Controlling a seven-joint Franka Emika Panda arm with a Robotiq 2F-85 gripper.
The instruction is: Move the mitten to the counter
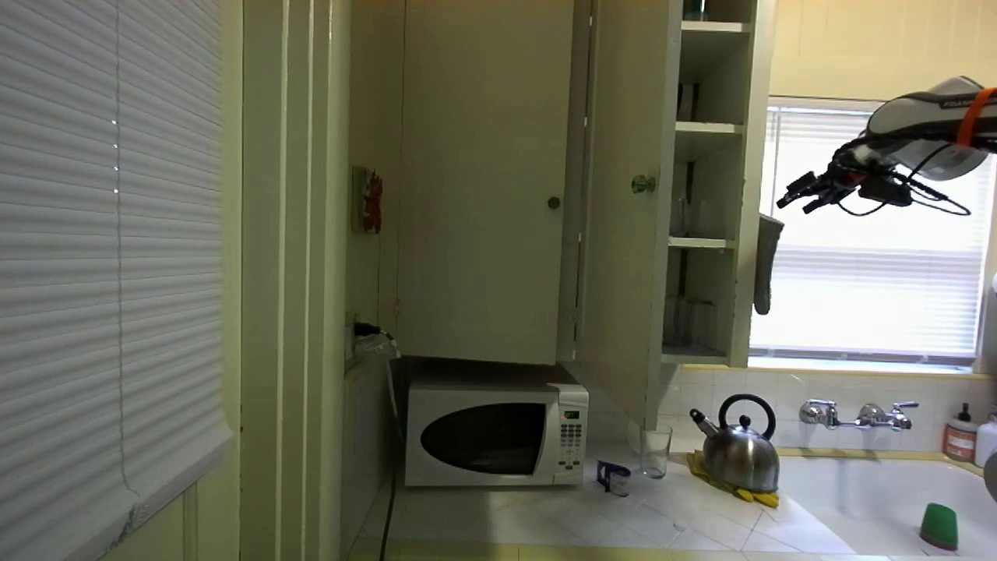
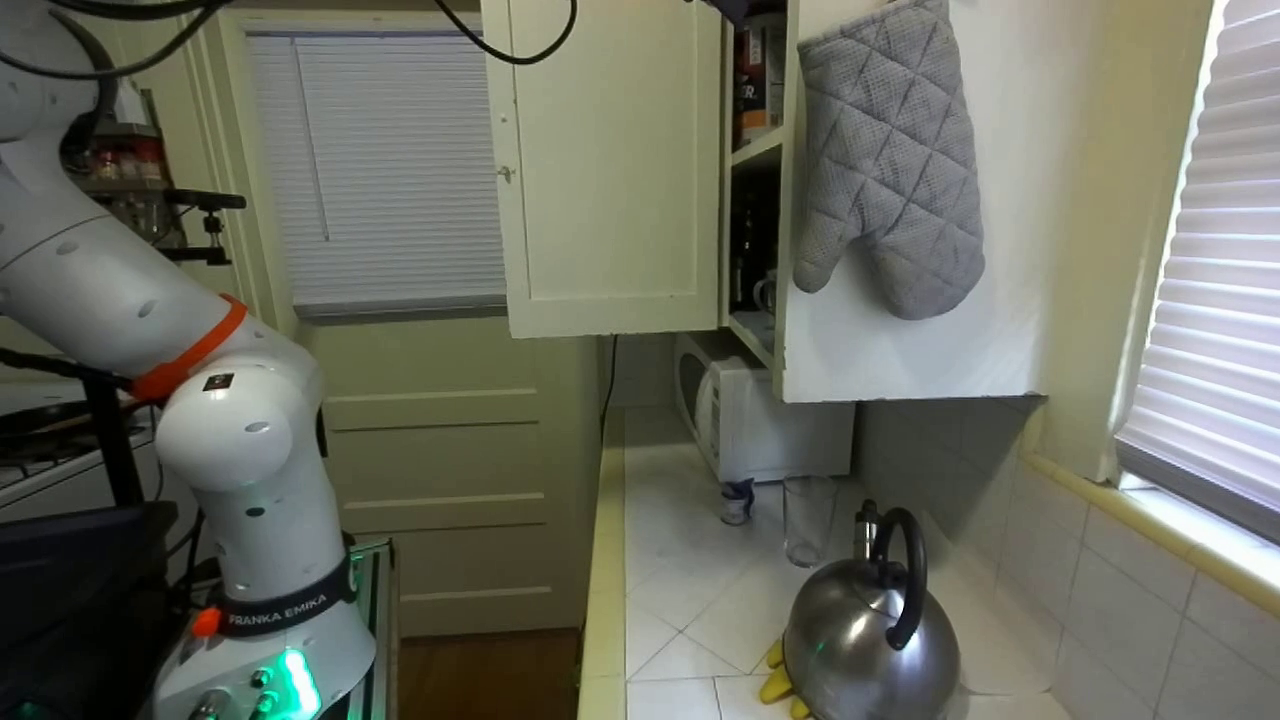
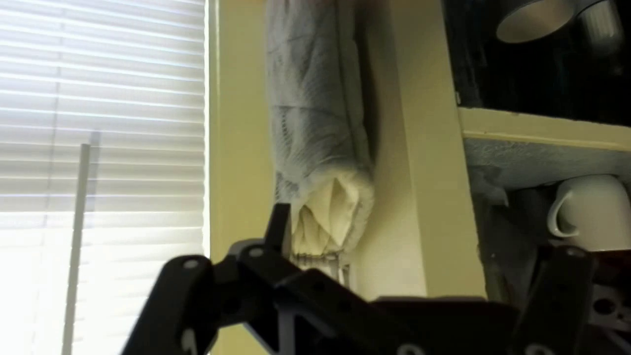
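Before the window (image 1: 880, 288), the jaws stood spread wide, their arm (image 2: 240, 430) lettered FRANKA EMIKA at its base (image 2: 258, 648). Near them one grey mitten (image 2: 895, 165) hung on the cabinet's side (image 2: 900, 362), long axis roughly vertical, cuff up, rounded end down. Below, the tabletop (image 2: 680, 590) carried one kettle (image 2: 870, 640), one microwave (image 1: 483, 436) and one tall glass (image 1: 656, 453).

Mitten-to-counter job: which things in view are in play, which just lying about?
In play:
mitten, hanging
counter, the goal
tool, open

Just lying about:
kettle
microwave
glass
pump bottle
white mug
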